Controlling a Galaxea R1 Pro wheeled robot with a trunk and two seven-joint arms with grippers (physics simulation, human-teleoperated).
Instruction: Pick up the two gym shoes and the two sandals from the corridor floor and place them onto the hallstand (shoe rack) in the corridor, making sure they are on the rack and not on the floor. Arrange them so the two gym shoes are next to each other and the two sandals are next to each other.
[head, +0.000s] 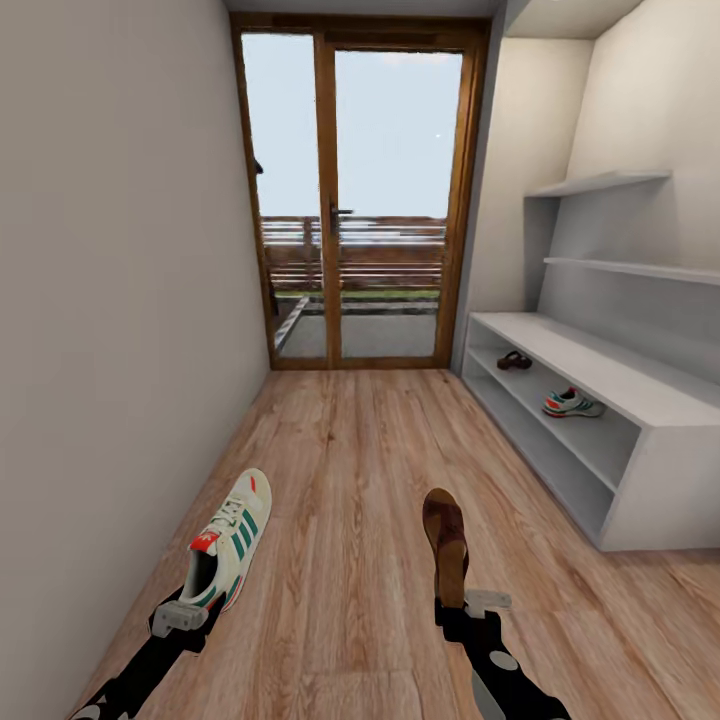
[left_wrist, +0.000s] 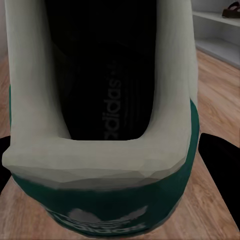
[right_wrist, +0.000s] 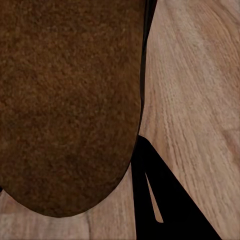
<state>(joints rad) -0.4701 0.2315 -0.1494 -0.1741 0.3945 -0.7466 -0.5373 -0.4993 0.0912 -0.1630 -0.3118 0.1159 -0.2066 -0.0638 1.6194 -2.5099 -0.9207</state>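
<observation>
Gym shoes, two: one pinched in my left claw (head: 190, 612), one (head: 573, 404) on the hallstand (head: 640, 470) shelf. Sandals, two: one pinched in my right claw (head: 462, 607), one (head: 514, 360) shelved.

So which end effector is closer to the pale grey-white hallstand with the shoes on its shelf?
The right end effector, holding a dark-brown sandal, is closer to the hallstand. The left end effector, holding a cream-white sneaker, is by the opposite wall.
</observation>
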